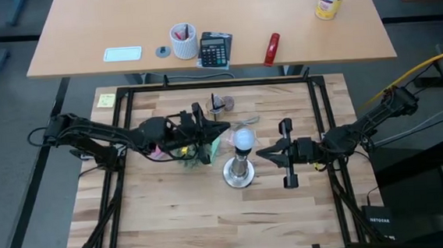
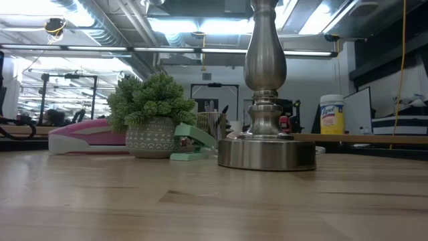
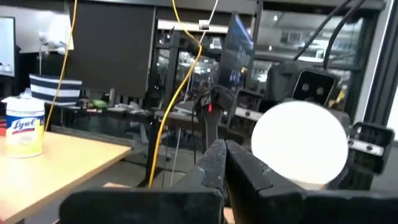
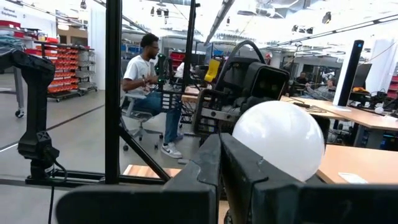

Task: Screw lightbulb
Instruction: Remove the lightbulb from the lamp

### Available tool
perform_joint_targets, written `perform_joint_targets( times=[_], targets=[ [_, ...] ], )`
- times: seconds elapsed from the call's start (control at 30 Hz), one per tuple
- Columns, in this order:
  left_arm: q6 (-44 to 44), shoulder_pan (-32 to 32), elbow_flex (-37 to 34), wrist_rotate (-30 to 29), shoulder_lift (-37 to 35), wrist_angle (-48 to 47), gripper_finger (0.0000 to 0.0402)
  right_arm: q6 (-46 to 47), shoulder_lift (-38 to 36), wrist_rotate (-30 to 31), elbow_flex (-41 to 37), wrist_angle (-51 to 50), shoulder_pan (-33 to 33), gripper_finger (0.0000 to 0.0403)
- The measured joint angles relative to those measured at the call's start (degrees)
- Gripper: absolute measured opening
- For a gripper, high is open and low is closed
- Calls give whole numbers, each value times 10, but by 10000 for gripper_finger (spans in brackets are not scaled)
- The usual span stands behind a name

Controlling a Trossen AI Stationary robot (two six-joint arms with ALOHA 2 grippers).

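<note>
The left hand and right hand, fingers pressed together and empty, flank the lightbulb, which sits atop the silver stand mid-tabletop, apparently seated, so neither hand needs a grip.

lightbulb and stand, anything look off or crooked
Nothing stands out. The lightbulb sits atop the stand, which is upright on the table. Left gripper and right gripper flank the bulb, both shut.
</note>
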Motion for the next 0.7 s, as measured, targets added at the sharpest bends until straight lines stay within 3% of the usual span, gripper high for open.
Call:
perform_joint_targets(
  times=[0.7],
  targets=[
    [12, 2, 0, 0, 0, 20, 1, 0, 0, 16, 0, -2, 0, 17]
  ],
)
